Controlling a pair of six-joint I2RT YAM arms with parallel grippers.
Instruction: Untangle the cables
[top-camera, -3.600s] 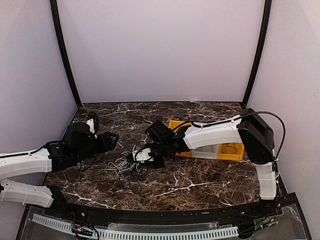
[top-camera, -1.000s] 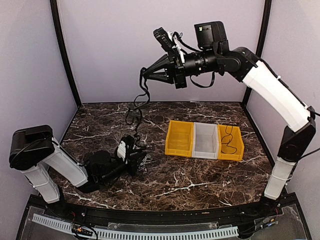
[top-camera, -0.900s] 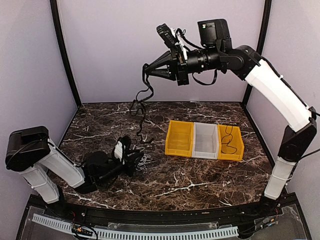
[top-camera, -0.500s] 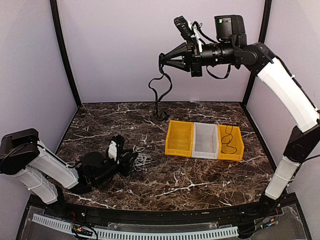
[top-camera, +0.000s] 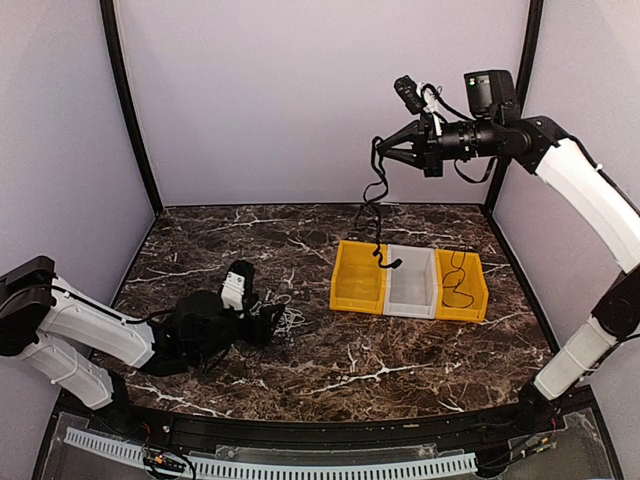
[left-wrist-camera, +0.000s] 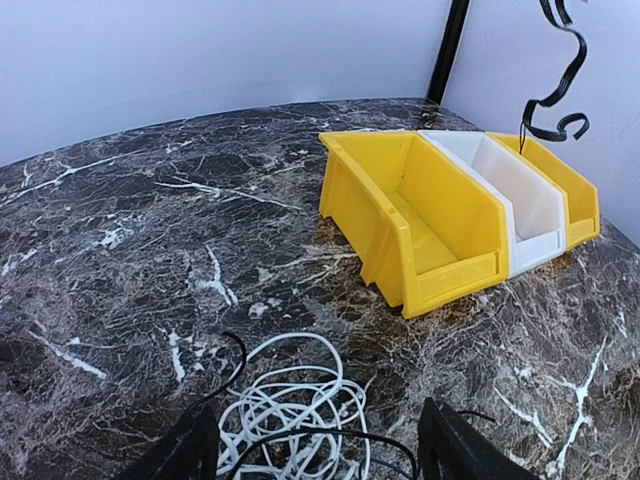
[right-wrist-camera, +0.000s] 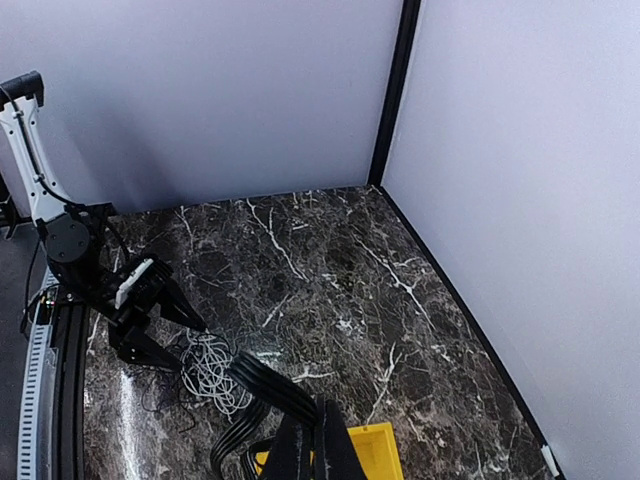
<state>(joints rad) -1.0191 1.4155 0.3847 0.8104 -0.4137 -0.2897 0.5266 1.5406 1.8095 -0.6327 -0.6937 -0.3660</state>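
Dark, glossy bench (top-camera: 400, 350), marble-patterned with white veins, and near its left side lay the white cable (left-wrist-camera: 290, 400), a thin round cord heaped in loose overlapping loops. A thin black cable (left-wrist-camera: 300, 438) arced across the near edge of that heap. The left gripper (top-camera: 265, 325) sat low on the bench right at the heap, its black fingers (left-wrist-camera: 190, 450) spread wide apart on either side of the loops and gripping nothing. High on the far right, the right gripper (top-camera: 385, 155) was pinched together on a flat black ribbon-like cable (top-camera: 375, 200), which dangled in kinked waves with its curled tip over the bins. Those were three smooth plastic bins pressed side by side right of centre: a yellow bin (top-camera: 358, 277), a white bin (top-camera: 412, 285), and a second yellow bin (top-camera: 475, 290) on the far right with another thin black cord (top-camera: 455, 275) inside.
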